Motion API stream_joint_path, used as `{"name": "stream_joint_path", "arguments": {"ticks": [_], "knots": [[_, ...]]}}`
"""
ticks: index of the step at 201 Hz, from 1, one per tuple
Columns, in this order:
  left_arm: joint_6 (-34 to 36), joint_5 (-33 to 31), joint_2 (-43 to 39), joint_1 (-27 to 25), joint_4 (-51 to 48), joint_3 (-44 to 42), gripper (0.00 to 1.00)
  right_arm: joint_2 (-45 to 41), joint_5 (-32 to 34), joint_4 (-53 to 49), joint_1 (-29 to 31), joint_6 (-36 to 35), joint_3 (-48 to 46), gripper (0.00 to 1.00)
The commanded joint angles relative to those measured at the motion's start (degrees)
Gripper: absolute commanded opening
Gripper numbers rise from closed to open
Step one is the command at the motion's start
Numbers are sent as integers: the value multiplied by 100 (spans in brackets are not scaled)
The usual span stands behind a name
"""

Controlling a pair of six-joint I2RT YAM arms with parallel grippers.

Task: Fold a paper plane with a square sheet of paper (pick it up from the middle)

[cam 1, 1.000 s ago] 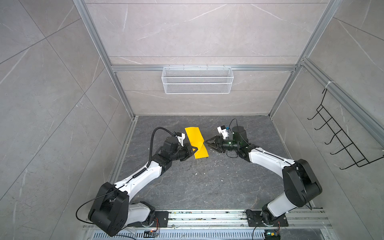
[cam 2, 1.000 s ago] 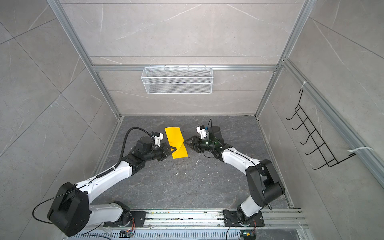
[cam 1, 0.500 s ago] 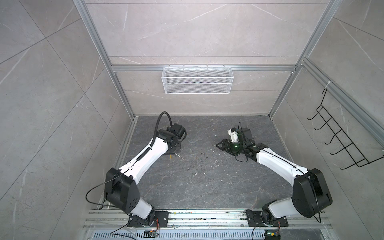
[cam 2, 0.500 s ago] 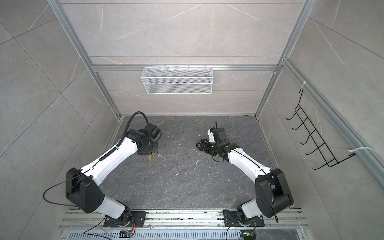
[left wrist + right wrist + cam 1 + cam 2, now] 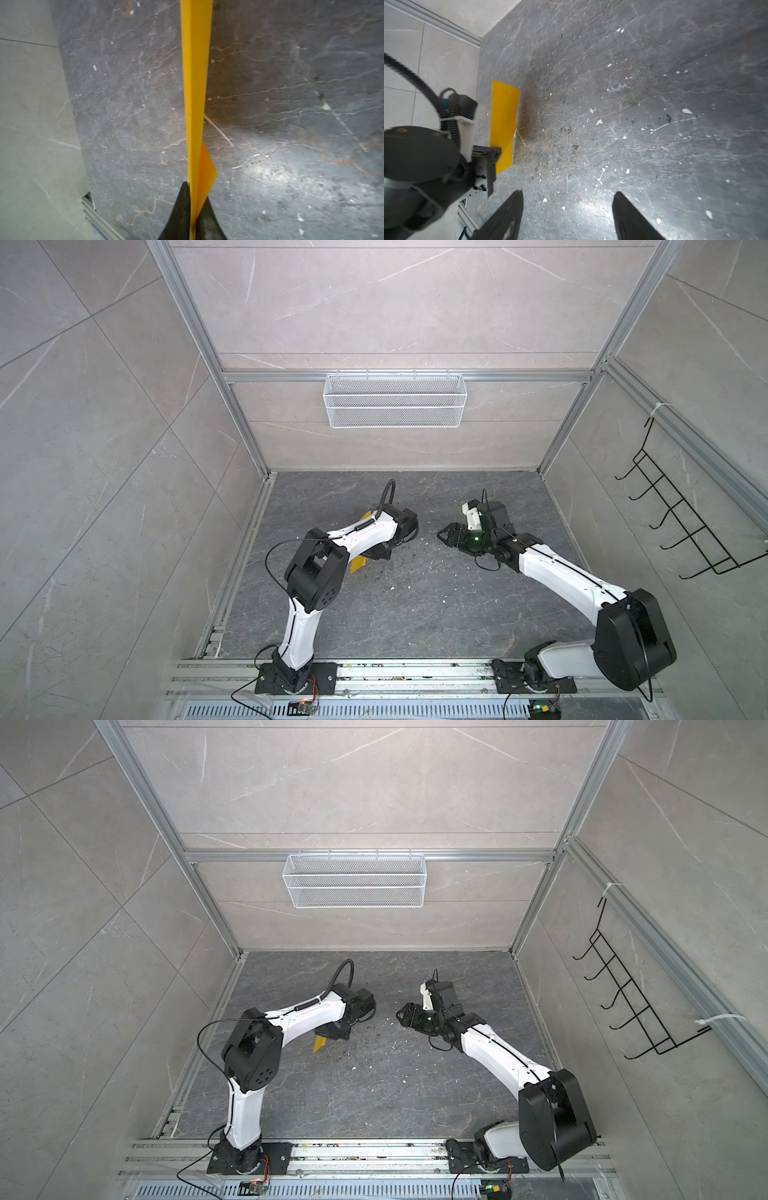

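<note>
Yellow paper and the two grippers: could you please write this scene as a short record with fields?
paper: yellow paper, looks folded into a long rectangle, one small flap standing out
held by: left gripper, shut on the paper near one end
other arm: right gripper, open, empty, above the table
paper against table: cannot tell if it touches
top views: paper mostly hidden behind the left arm, only yellow bits show
back wall: wire basket
side wall: hook rack

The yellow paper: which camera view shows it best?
The right wrist view: the yellow paper shows its broad face. The left wrist view sees it edge-on between fingers; both top views show only small bits.
</note>
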Motion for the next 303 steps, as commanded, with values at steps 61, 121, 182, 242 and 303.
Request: {"name": "stream_joint_path", "arguments": {"ticks": [61,121,182,242,303], "knots": [[30,3374,-761,162,2665,-729,53,206,33,-228,38,-88,164,68],[-395,4637,-2702,1262,4322,-2858,83,1282,-199,-260,1093,-153,864,66],[-600,4552,-4189,2228,4579,-4501,99,2740,-683,231,2073,216,1906,61],[-904,4824,-4353,2470,4849,-5013,99,3920,-579,-170,2100,64,3160,58],[-980,5110,-4093,2517,5054,-5021,90,4506,-390,-698,2089,-169,3632,57]]}}
